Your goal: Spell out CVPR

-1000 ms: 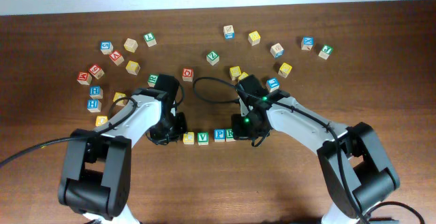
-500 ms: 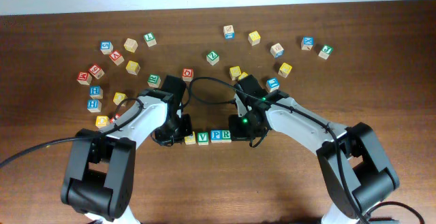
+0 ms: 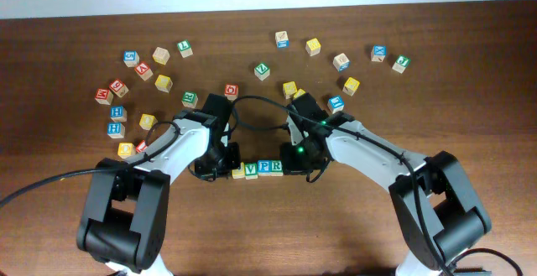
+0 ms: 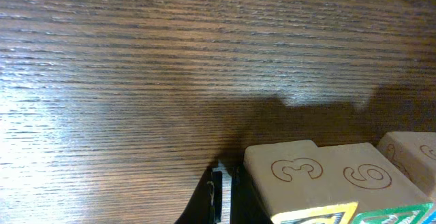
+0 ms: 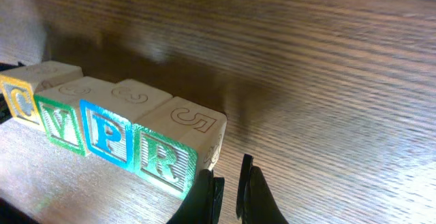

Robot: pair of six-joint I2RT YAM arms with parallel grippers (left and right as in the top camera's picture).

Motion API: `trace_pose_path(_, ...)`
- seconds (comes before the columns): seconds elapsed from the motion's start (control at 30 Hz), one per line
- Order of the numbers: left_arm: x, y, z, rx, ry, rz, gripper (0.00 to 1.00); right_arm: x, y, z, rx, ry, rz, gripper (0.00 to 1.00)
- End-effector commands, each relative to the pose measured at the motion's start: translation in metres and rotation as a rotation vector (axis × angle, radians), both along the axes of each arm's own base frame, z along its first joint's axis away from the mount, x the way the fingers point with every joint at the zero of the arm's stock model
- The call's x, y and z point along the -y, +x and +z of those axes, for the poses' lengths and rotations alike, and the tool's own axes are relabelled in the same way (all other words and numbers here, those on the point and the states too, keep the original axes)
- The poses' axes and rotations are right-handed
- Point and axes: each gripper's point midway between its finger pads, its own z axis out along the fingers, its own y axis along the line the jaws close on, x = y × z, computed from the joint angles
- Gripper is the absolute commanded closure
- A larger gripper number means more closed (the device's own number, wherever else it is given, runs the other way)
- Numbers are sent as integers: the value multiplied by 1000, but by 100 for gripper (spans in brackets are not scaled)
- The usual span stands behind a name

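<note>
Four letter blocks stand in a tight row on the wooden table: yellow C (image 3: 238,172), green V (image 3: 251,170), blue P (image 3: 265,168) and green R (image 3: 278,167). The right wrist view shows them as C (image 5: 20,98), V (image 5: 60,125), P (image 5: 105,135), R (image 5: 163,159). My left gripper (image 3: 221,166) is shut and empty, pressed against the left side of the C block (image 4: 300,183); its fingertips (image 4: 221,197) touch it. My right gripper (image 3: 295,160) is shut and empty, its fingertips (image 5: 228,190) against the right side of the R block.
Many loose letter blocks lie scattered across the back of the table, a cluster at the left (image 3: 134,66) and another at the right (image 3: 344,62). A yellow block (image 3: 126,149) and others sit beside my left arm. A black cable (image 3: 252,100) loops between the arms.
Both grippers moved inward. The C block slid right against V, and P and R slid left, closing the gaps in the row.
</note>
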Motion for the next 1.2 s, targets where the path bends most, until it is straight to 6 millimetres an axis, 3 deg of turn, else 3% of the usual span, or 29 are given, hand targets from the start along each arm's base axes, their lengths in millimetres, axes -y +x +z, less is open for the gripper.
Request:
trace_pose_path(0.0, 3, -5, -10, -24, -7, -22, 100, -11, -12, -2, -11, 4, 40, 96)
trace_pose_path(0.2, 2, -4, -10, -18, -4, -47, 100, -11, -13, -4, 5, -24, 51, 96)
trace_pose_path(0.37, -16, -2, 0, -48, 44, -12, 100, -3, -6, -4, 21, -55, 30, 96)
trace_pose_path(0.53, -37, 12, 21, -37, 75, 46, 100, 12, 15, 27, -7, -63, -30, 96)
trace_pose_path(0.67, -42, 3, 55, -24, 63, 24, 100, 37, 31, 58, -46, -82, -110, 96)
trace_pose_path(0.73, -28, -16, 71, -60, 9, 2, 100, 55, 40, 67, -63, -88, -166, 96)
trace_pose_path(0.83, -7, -41, 73, -123, 18, -33, 100, 83, 52, 66, -69, -97, -245, 96)
trace_pose_path(0.9, 19, -49, 62, -103, 25, -23, 100, 97, 58, 65, -52, -104, -241, 95)
trace_pose_path(1.03, 50, -53, 40, -37, 1, -36, 100, 116, 62, 62, -27, -183, -262, 89)
trace_pose_path(1.17, 56, -59, 23, -17, 48, -21, 100, 120, 63, 61, -19, -205, -265, 89)
